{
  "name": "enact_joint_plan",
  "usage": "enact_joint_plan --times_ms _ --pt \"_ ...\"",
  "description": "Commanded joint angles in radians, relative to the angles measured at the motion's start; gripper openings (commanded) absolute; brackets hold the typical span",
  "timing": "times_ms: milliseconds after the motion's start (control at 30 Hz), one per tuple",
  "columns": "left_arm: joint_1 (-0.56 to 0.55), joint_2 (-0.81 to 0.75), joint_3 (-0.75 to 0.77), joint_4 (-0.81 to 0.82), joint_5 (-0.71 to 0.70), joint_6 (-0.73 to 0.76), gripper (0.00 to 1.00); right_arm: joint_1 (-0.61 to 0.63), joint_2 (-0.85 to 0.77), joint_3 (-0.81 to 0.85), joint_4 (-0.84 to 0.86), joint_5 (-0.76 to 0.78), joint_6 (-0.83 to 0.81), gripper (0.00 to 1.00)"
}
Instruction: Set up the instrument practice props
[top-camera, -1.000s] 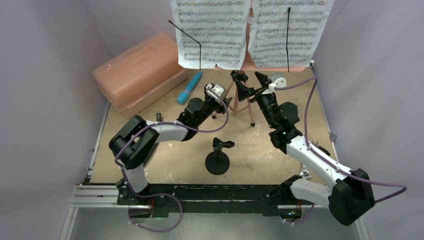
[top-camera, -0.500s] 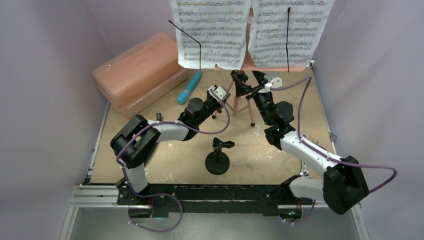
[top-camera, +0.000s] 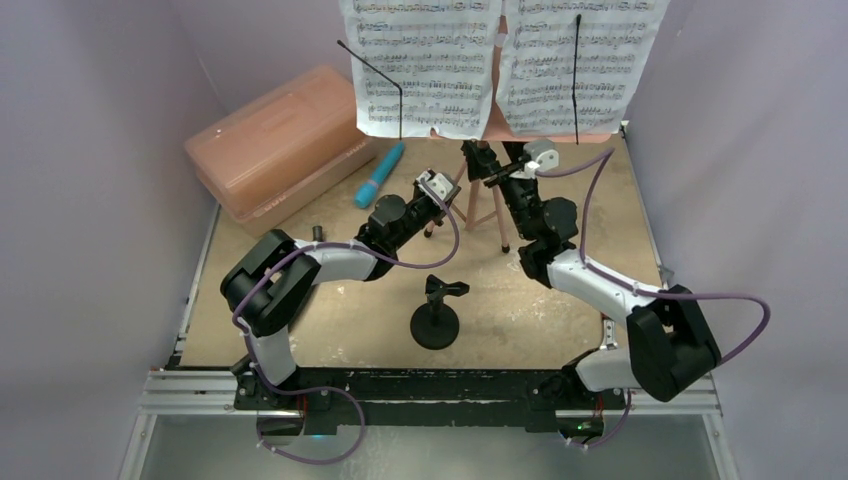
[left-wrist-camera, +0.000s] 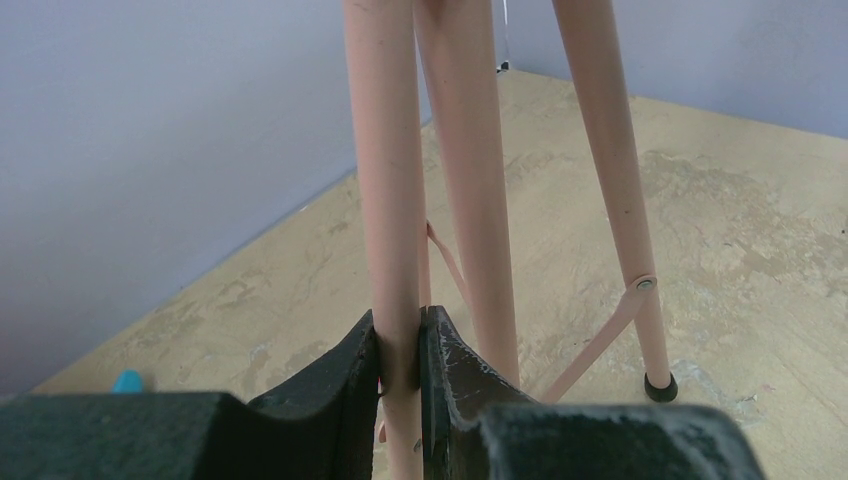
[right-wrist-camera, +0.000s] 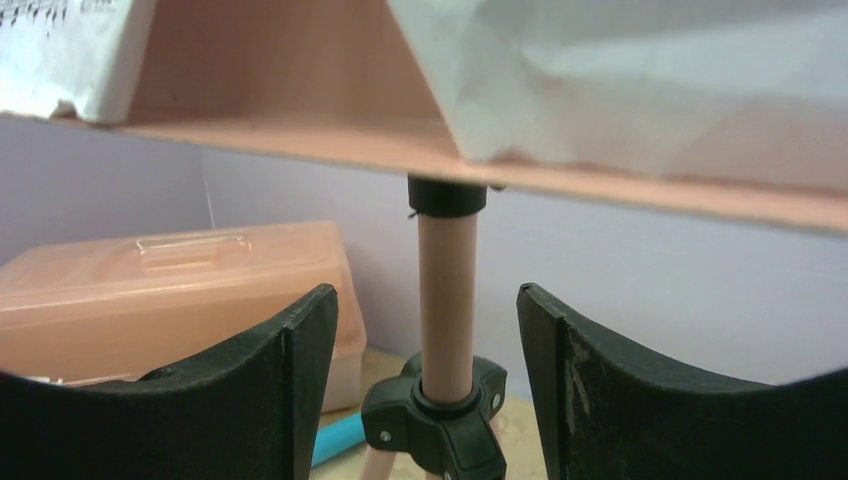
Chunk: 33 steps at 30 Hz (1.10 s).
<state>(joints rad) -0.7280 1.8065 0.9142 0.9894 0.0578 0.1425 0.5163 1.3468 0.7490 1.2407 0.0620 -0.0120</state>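
Observation:
The pink music stand (top-camera: 487, 135) stands at the back on tripod legs, with two white sheet-music pages (top-camera: 425, 60) on its desk. My left gripper (top-camera: 450, 203) is shut on one pink tripod leg (left-wrist-camera: 392, 200). My right gripper (top-camera: 490, 170) is open, its fingers on either side of the stand's centre pole (right-wrist-camera: 446, 300) just above the black hub (right-wrist-camera: 440, 420), not touching. The cyan toy microphone (top-camera: 379, 174) lies on the table left of the stand. The small black round-based mic stand (top-camera: 436, 314) stands in the front middle.
A large translucent pink plastic case (top-camera: 278, 146) sits at the back left, also in the right wrist view (right-wrist-camera: 170, 295). Purple walls close in on both sides. A long dark object lies partly hidden under the left arm.
My right gripper has moved left toward the stand's pole, its arm folding inward. My left gripper has stayed put on the tripod leg.

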Motion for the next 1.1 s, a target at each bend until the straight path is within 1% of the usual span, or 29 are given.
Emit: enact_joint_plan --times_ms 0,333,467,500,533,567,633,867,1067 --pt "0.003 -0.019 0.017 0.078 0.055 0.022 0.0 0.001 0.024 0.074 0.104 0.008 -0.016 0.68" --pt "0.004 -0.026 0.025 0.05 0.058 0.027 0.0 0.001 0.061 0.119 0.076 -0.012 -0.017 0.53" --pt "0.003 -0.026 0.031 0.048 0.042 0.023 0.0 0.001 0.06 0.125 0.07 -0.031 -0.023 0.43" --pt "0.003 -0.026 0.033 0.048 0.042 0.022 0.0 0.001 0.06 0.125 0.069 -0.029 -0.024 0.36" --pt "0.004 -0.024 0.036 0.048 0.044 0.023 0.0 0.001 0.058 0.125 0.076 -0.017 -0.021 0.12" --pt "0.003 -0.025 0.037 0.048 0.045 0.024 0.0 0.001 0.06 0.123 0.084 0.007 -0.002 0.02" --pt "0.004 -0.024 0.039 0.048 0.045 0.027 0.0 -0.001 0.061 0.127 0.084 0.036 0.038 0.0" --pt "0.003 -0.021 0.048 0.046 0.039 0.036 0.0 -0.011 0.052 0.159 0.073 0.031 0.026 0.0" --pt "0.003 -0.015 0.078 0.04 0.035 0.043 0.0 -0.035 0.043 0.237 0.054 0.004 0.015 0.0"
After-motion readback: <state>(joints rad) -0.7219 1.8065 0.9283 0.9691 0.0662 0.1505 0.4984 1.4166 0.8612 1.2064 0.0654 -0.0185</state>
